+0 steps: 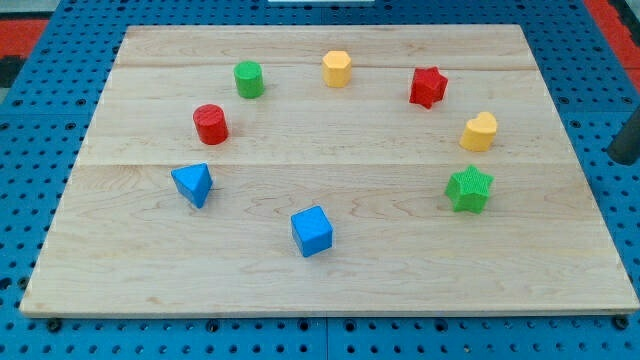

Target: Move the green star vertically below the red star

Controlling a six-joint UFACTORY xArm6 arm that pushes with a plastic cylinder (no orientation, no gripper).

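The green star (469, 189) lies on the wooden board (330, 280) at the view's right. The red star (428, 87) lies above it and a little to the left, near the board's top. A yellow heart (479, 131) sits between the two stars, slightly to the right. A dark rod enters at the view's right edge. My tip (623, 161) is off the board, over the blue pegboard, well to the right of the green star and touching no block.
A yellow hexagon (337, 68) and a green cylinder (248, 78) lie near the top. A red cylinder (211, 123) and a blue triangle (192, 184) lie at the left. A blue cube (312, 231) lies at the bottom centre.
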